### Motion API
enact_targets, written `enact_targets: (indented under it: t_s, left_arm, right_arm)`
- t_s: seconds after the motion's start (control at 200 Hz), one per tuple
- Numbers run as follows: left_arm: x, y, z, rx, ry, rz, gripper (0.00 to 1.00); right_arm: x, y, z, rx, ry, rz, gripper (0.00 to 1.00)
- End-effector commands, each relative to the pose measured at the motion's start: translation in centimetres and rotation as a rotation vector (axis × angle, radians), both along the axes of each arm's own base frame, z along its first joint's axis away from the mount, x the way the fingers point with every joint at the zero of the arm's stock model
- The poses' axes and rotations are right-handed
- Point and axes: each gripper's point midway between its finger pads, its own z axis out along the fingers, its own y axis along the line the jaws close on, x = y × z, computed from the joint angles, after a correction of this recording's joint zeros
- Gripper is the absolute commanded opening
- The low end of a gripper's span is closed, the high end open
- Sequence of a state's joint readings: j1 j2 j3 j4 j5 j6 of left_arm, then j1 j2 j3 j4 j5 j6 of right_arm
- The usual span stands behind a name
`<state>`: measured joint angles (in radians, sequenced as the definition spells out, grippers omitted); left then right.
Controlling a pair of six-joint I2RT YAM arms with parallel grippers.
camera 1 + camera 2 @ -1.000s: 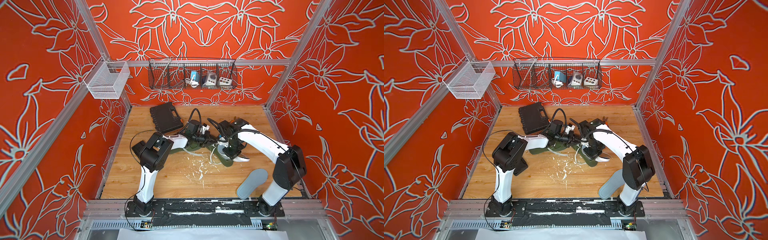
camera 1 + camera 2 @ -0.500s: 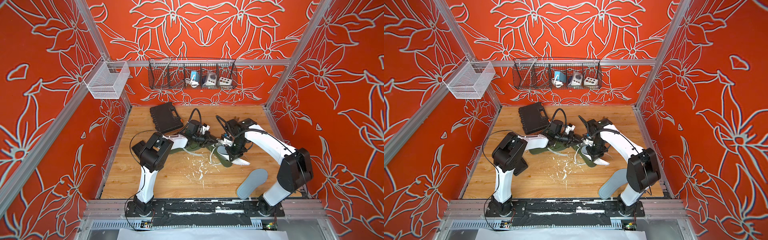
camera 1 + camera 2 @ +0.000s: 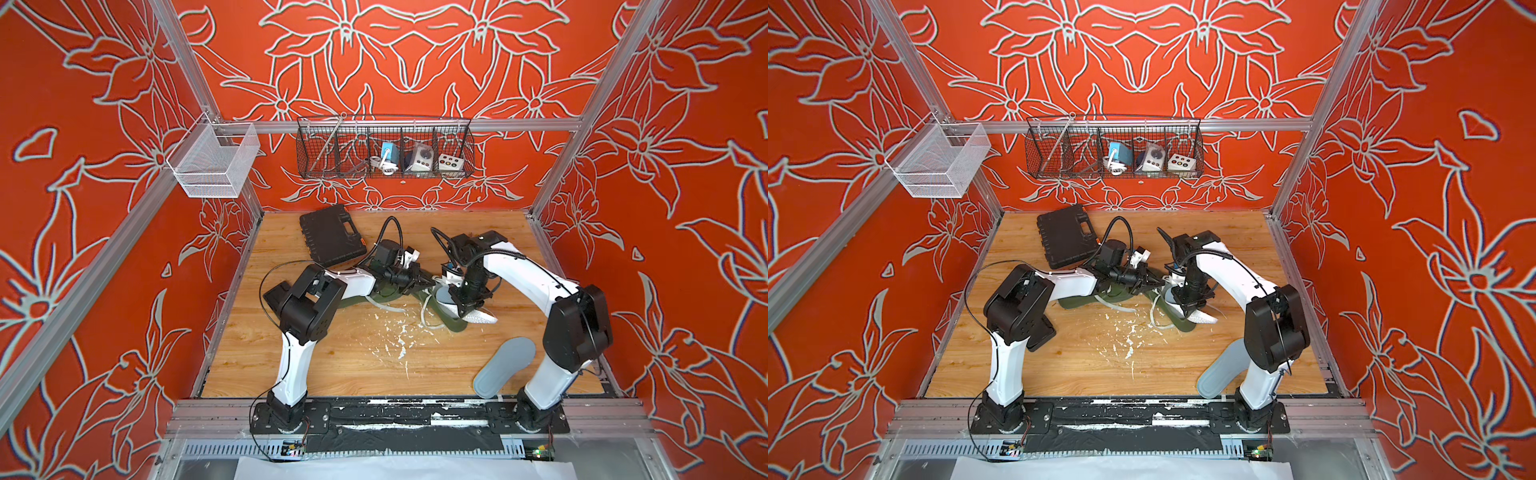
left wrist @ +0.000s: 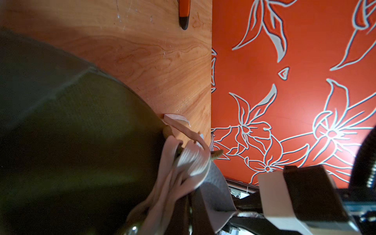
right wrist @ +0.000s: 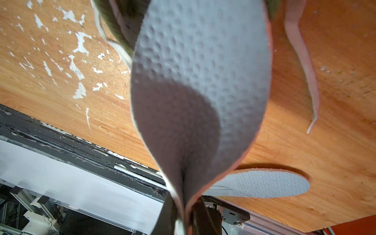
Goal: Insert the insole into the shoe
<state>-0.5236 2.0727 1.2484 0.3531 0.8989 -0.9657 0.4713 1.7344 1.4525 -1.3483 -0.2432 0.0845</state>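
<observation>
Two olive shoes (image 3: pixel 1077 301) (image 3: pixel 1177 321), two grey insoles (image 3: pixel 505 365) (image 5: pixel 201 71); left claw (image 3: pixel 430 280) closed, right claw (image 3: pixel 467 303) tight on one insole.

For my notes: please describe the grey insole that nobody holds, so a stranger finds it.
On the wooden table, look beside the right arm's base. The insole lies flat and alone there; its twin is bent in the right pincer.

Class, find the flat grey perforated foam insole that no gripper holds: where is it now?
In both top views the loose grey insole lies flat on the wooden table, at the front on the robot's right side, beside the right arm's base.
</observation>
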Motion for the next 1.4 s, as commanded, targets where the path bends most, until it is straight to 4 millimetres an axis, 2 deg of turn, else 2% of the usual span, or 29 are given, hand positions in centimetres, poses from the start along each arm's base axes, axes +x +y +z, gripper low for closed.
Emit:
enact_targets:
  t_s: [0.0,0.145,0.36,0.836,1.181,1.396]
  left_arm:
    - [-0.5,-0.7,4.3,-0.078,-0.078,-0.056,0.00]
    - [-0.4,-0.9,4.7,-0.108,-0.070,-0.063,0.00]
    - [-0.2,-1.3,5.6,-0.159,-0.058,-0.066,0.00]
    - [-0.1,-1.0,4.5,-0.146,-0.035,-0.058,0.00]
    - [-0.2,-0.9,4.0,-0.137,-0.026,-0.057,0.00]
    - [-0.2,-0.9,3.9,-0.137,-0.025,-0.056,0.00]
  right_arm:
    - [1.1,-0.1,0.0,-0.012,-0.030,0.049,0.00]
    - [1.0,-0.4,-0.5,-0.031,-0.049,0.129,0.00]
    - [0.3,0.7,-0.9,-0.012,-0.058,0.241,0.00]
    - [-1.4,1.6,-0.6,0.077,-0.061,0.310,0.00]
    - [-1.2,1.8,0.5,0.127,-0.174,0.395,0.00]
    - [-0.8,2.6,-0.1,0.157,-0.176,0.430,0.00]
